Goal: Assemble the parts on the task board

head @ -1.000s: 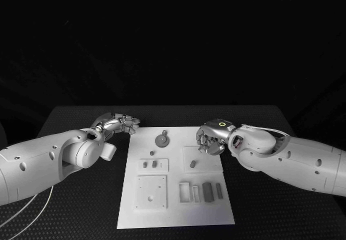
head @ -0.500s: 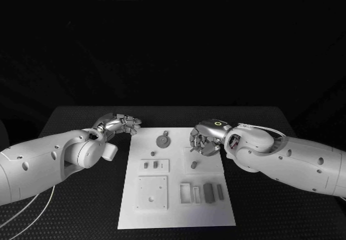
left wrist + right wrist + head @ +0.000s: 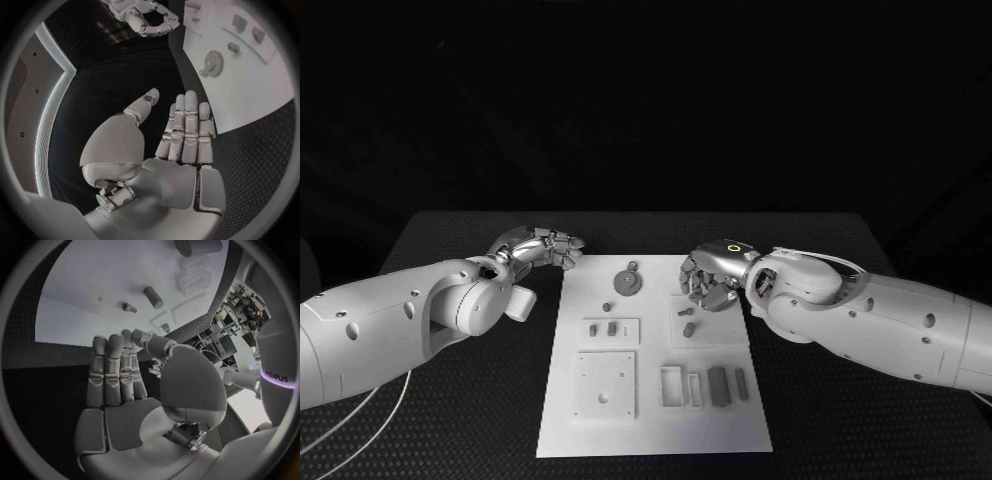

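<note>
White task board (image 3: 651, 420) with grey parts: a grey gear (image 3: 627, 282) at 12 o'clock, dark grey bars (image 3: 715, 385) at 4 o'clock. Black table (image 3: 459, 400), finely dotted in texture. Silver left hand (image 3: 542, 247) and right hand (image 3: 708, 281), on white arms; green ring light (image 3: 731, 247) on the right wrist.

White arm (image 3: 275, 365) reads "sharpa" (small, partly blurred); nothing else legible.

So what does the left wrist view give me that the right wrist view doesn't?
Left wrist only: the left hand, open with fingers straight, the gear part, and the right hand across the table. Right wrist only: the right hand's own palm and fingers close up, holding nothing, and a small peg. Both show the task board.
</note>
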